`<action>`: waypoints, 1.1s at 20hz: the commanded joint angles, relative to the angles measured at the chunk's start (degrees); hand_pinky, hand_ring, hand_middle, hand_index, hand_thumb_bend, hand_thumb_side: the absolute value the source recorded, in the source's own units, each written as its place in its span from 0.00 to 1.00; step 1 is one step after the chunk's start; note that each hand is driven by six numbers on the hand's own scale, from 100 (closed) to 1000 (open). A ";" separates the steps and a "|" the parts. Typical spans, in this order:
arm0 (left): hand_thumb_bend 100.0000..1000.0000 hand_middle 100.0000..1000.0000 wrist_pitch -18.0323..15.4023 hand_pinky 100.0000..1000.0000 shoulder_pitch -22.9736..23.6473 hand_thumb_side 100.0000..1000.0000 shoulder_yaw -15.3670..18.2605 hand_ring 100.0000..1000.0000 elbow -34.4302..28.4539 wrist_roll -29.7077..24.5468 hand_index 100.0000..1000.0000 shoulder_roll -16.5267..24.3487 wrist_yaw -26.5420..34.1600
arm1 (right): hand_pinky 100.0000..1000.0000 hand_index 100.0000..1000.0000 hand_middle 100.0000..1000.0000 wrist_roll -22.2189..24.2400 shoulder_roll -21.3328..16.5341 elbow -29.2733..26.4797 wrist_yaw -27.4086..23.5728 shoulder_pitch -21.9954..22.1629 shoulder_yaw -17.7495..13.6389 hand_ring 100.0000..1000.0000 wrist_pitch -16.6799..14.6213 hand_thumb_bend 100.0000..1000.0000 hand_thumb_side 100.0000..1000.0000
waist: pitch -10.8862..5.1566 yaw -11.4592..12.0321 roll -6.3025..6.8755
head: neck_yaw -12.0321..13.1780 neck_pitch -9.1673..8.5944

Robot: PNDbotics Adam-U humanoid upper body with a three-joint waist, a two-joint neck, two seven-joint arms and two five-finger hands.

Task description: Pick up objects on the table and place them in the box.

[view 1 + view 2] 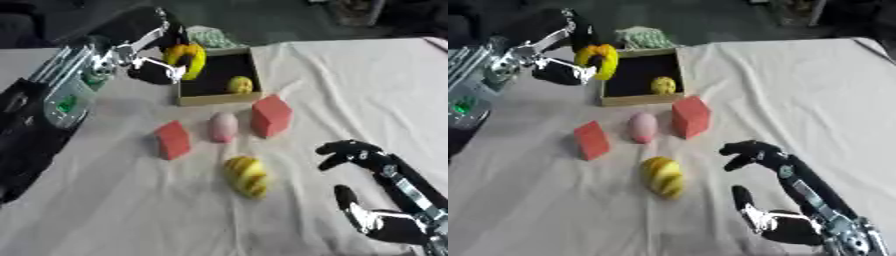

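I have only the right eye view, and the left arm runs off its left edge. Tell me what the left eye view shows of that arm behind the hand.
Observer: More of the left forearm shows there, silver with a green-lit panel. It slants up to the left hand, which is curled round the yellow ring at the box.
Operator: Report what sits below the forearm, nearer the robot.
Observer: A black part of the arm fills the view's left edge over the cloth's border.
Operator: Say whether it touches anything.
Observer: No. Bare cloth separates it from the nearer red block.
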 commanded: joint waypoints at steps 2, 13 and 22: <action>0.00 0.40 0.07 0.61 -2.54 0.16 1.44 0.46 4.58 2.69 0.62 -2.00 -2.74 | 0.66 0.90 0.77 0.60 0.23 -0.67 -0.97 -1.09 0.30 0.65 -0.06 0.00 0.36 | -0.24 -0.66 -0.18 | 0.66 -1.27; 0.00 0.40 4.81 0.61 -4.77 0.16 4.10 0.46 14.54 10.78 0.63 -7.12 -3.77 | 0.66 0.90 0.77 2.00 1.24 -0.72 -2.37 -3.60 1.11 0.65 0.02 0.00 0.37 | 1.66 -3.04 -0.33 | 1.45 -3.01; 0.00 0.42 9.70 0.63 -3.86 0.16 3.83 0.49 16.85 16.17 0.65 -9.30 1.35 | 0.66 0.90 0.77 2.49 1.96 -0.82 -3.06 -5.17 1.16 0.65 0.19 0.00 0.37 | 2.77 -4.40 -0.53 | 1.90 -4.06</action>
